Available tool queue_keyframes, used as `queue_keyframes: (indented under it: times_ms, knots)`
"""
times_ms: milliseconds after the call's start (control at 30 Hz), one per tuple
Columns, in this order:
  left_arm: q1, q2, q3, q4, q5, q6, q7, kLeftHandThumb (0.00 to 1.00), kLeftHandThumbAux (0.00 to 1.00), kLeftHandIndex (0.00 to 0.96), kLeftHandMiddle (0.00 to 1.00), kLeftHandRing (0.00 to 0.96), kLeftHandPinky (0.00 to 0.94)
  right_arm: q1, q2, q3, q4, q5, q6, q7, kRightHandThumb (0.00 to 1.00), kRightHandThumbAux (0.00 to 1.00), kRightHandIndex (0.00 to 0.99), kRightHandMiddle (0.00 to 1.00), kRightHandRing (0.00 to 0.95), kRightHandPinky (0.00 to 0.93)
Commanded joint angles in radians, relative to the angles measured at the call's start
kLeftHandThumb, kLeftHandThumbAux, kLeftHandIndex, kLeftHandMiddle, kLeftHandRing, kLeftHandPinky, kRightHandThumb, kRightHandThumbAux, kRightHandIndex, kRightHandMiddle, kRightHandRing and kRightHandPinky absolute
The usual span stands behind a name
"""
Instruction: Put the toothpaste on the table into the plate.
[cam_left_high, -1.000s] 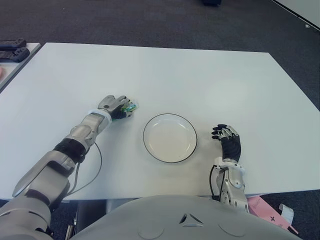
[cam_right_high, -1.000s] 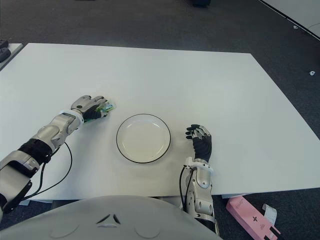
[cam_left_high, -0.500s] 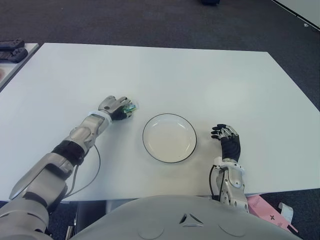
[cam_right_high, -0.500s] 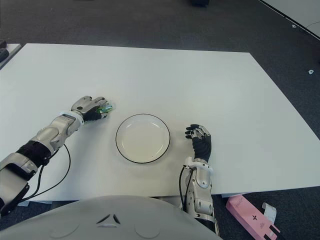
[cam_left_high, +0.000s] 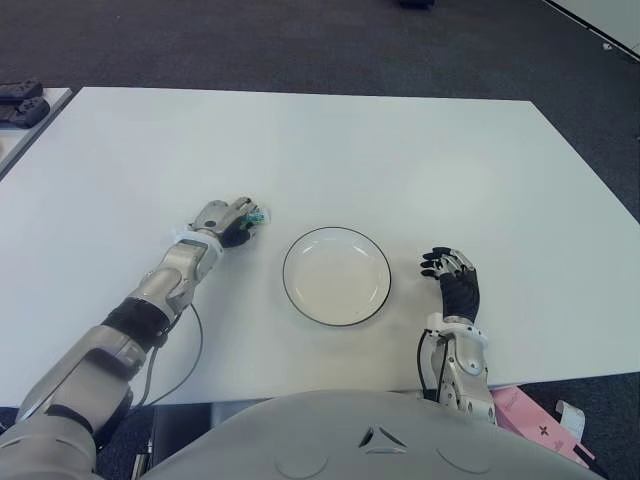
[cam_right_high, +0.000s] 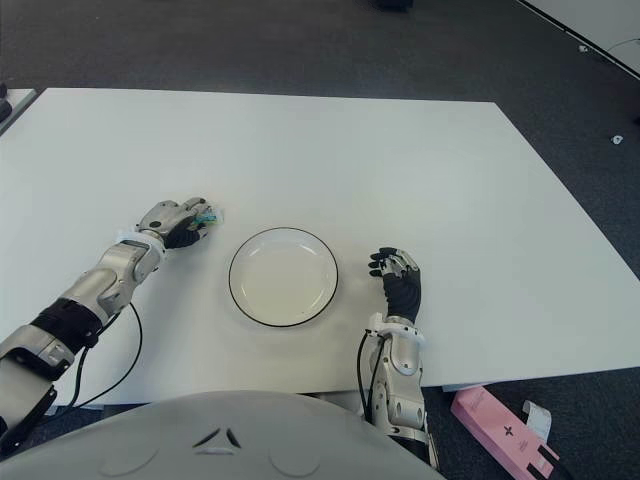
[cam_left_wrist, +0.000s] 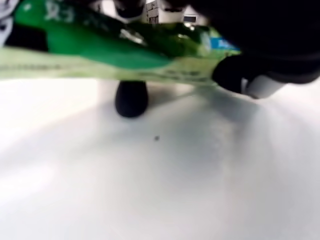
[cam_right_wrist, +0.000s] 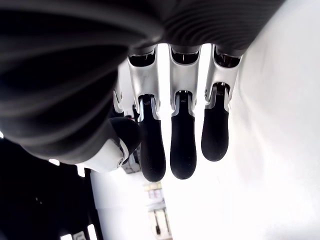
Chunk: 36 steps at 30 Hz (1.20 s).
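On the wide white bench (cam_left_high: 400, 150) the robot's left hand (cam_left_high: 224, 220) sits to the left of a round white plate with a thin black rim (cam_left_high: 337, 318), its fingers curled down over a green toothpaste tube (cam_left_high: 254, 215) whose far end pokes out on the side toward the plate. The left wrist view shows that tube (cam_left_wrist: 100, 52) close up, its green and pale printed body lying across the frame just above the bench surface, with dark fingertips (cam_left_wrist: 131, 98) around it, and the hand is still closing on the tube; whether the tube is touching the bench or is lifted slightly off it cannot be told. The tube is just beside the plate's left far edge and apart from it, not in the plate. The right hand (cam_left_high: 455, 285) shows near the plate's right side, close to the near edge of the bench, its black fingers (cam_right_wrist: 183, 145) hanging straight and loosely side by side with nothing between them. On the floor past the near right corner of the bench lies a pink box (cam_right_high: 500, 423), and dark objects (cam_left_high: 18, 92) lie on a neighbouring surface at the far left
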Motion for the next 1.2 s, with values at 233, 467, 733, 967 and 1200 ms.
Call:
queue_keyframes:
  times_ms: [233, 467, 733, 967, 1200]
  knots:
    - [0.101, -0.018, 0.004, 0.076, -0.072, -0.056, -0.056, 0.854, 0.667, 0.402, 0.515, 0.755, 0.440, 0.018, 0.040, -0.009, 0.048, 0.014, 0.062, -0.012, 0.709, 0.727, 0.428, 0.524, 0.524, 0.519]
    - [0.101, -0.014, 0.014, 0.076, -0.088, -0.074, -0.065, 0.943, 0.650, 0.404, 0.513, 0.519, 0.293, 0.014, 0.039, -0.010, 0.052, 0.015, 0.058, -0.009, 0.709, 0.727, 0.428, 0.523, 0.521, 0.515]
    - [0.102, -0.016, 0.024, 0.077, -0.095, -0.081, -0.058, 0.954, 0.648, 0.406, 0.512, 0.488, 0.286, 0.011, 0.036, -0.009, 0.056, 0.014, 0.055, -0.006, 0.708, 0.727, 0.428, 0.523, 0.517, 0.513]
    - [0.100, -0.019, 0.033, 0.080, -0.095, -0.084, -0.049, 0.954, 0.648, 0.408, 0.511, 0.486, 0.262, 0.008, 0.036, -0.009, 0.059, 0.012, 0.052, -0.009, 0.708, 0.727, 0.428, 0.526, 0.522, 0.523]
    - [0.098, -0.022, 0.038, 0.089, -0.089, -0.091, -0.028, 0.954, 0.648, 0.408, 0.510, 0.486, 0.232, 0.005, 0.035, -0.008, 0.064, 0.008, 0.049, -0.009, 0.708, 0.727, 0.428, 0.527, 0.524, 0.516]
